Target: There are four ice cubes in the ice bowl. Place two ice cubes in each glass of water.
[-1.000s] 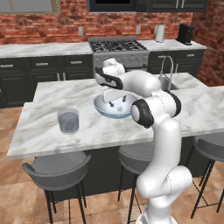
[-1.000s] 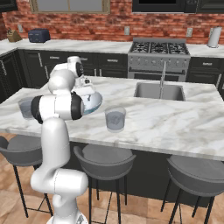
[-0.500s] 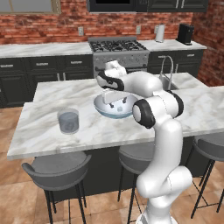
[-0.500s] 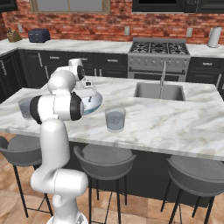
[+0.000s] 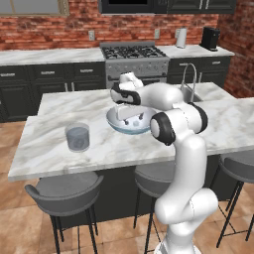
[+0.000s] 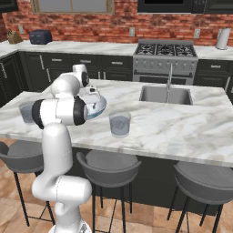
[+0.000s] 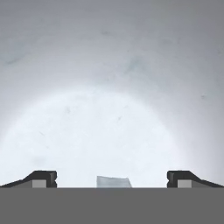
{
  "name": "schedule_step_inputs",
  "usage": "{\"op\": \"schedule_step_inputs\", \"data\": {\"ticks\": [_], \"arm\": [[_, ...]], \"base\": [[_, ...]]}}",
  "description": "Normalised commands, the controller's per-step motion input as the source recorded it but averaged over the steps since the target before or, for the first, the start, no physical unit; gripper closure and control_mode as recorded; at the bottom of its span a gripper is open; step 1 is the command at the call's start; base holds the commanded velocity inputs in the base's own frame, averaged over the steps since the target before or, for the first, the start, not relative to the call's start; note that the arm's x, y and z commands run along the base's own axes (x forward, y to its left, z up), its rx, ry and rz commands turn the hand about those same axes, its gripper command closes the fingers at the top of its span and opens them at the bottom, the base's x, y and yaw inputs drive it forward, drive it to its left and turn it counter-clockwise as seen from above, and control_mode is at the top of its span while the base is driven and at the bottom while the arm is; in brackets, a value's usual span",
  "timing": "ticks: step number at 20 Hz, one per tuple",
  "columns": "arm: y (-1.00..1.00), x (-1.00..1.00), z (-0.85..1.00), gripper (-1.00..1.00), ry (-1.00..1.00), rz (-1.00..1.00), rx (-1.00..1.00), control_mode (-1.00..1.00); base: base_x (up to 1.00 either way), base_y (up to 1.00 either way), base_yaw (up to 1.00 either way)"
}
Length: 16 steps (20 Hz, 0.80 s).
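Note:
The ice bowl (image 5: pixel 115 122) sits mid-counter, pale blue-grey; its rim also shows beside my arm (image 6: pixel 101 106). My gripper (image 5: pixel 131 118) reaches down into it, fingers spread open. In the hand view the bowl's pale inside (image 7: pixel 109 109) lies close below, and one ice cube (image 7: pixel 113 181) sits between my gripper's (image 7: pixel 113 178) two fingertips, untouched by either. One glass of water (image 5: pixel 78 137) stands left of the bowl, seen also at the counter's left end (image 6: pixel 27 112). The other glass of water (image 6: pixel 120 124) stands right of the bowl, near the front edge.
A sink with a tall faucet (image 6: pixel 168 81) is set in the counter to the right. Stools (image 5: pixel 64 191) line the counter's front edge. A stove (image 5: pixel 133 52) stands along the brick back wall.
My hand has come down into the ice bowl, still open. The glasses and the bowl have not moved.

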Motion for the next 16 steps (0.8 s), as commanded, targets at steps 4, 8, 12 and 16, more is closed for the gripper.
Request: {"op": "schedule_step_inputs", "data": {"ticks": [4,8,12,16], "arm": [[0.00,0.12,-0.21,-1.00,-0.02,-0.03,0.00,-1.00],[0.00,0.25,-0.18,-1.00,-0.02,-0.03,0.00,-1.00],[0.00,0.19,-0.13,-1.00,-0.02,-0.03,0.00,-1.00],[0.00,0.00,-0.01,-1.00,-0.02,-0.02,0.00,-1.00]], "base": [[0.00,0.00,0.00],[0.00,0.00,0.00],[0.00,0.00,0.00],[0.00,0.00,0.00]]}}
